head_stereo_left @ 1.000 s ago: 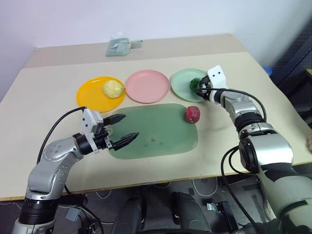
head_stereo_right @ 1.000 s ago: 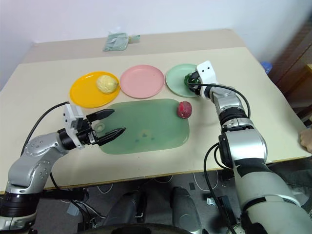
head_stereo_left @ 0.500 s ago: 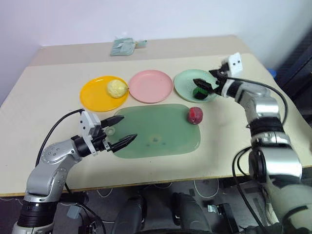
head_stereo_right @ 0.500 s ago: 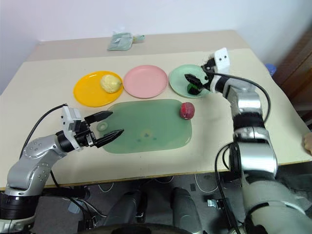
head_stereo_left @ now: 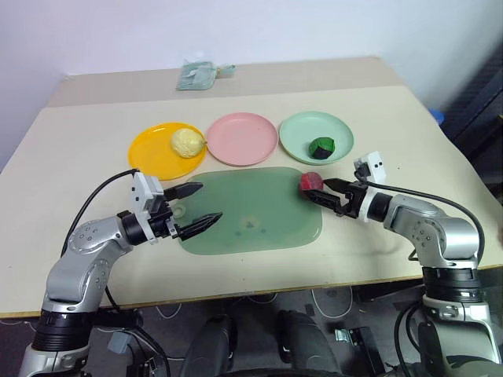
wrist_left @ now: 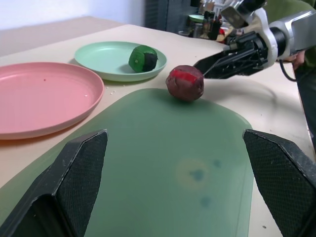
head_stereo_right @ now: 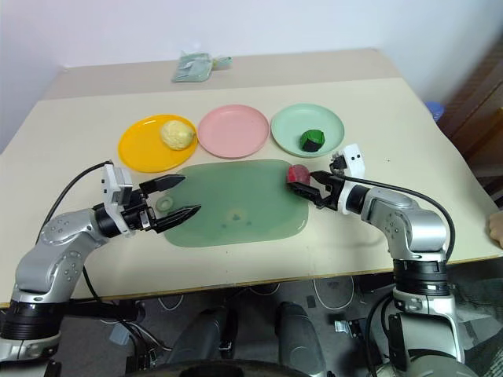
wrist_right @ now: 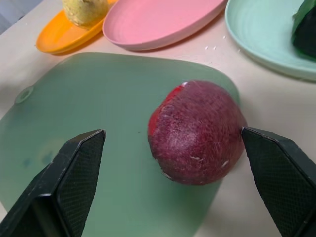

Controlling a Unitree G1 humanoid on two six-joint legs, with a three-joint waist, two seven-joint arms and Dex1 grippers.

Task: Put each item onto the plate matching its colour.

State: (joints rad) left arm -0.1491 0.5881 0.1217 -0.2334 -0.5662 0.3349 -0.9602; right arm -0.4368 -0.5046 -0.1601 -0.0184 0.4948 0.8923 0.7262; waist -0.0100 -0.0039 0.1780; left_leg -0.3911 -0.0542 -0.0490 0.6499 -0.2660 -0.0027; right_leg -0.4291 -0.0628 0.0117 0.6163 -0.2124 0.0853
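Note:
A pale yellow ball [head_stereo_left: 186,142] rests on the orange-yellow plate [head_stereo_left: 149,157]. The pink plate [head_stereo_left: 242,138] holds nothing. On the mint green plate [head_stereo_left: 299,129] lies the dark green ball [head_stereo_left: 321,147]. The dark red ball [head_stereo_left: 311,182] sits at the right edge of the translucent green mat [head_stereo_left: 251,216]. My right gripper [head_stereo_left: 316,189] is open and low over the table, with the red ball [wrist_right: 197,133] just ahead between its fingers, not gripped. Over the mat's left end my left gripper [head_stereo_left: 211,202] hangs open and holds nothing.
A crumpled greenish bag [head_stereo_left: 200,75] lies at the table's far edge. A person's hand [head_stereo_right: 495,228] shows at the far right. The table's front edge runs close below both arms.
My right gripper opened, left the dark green ball on the mint plate, and drew back and down to the dark red ball. The left arm stayed put.

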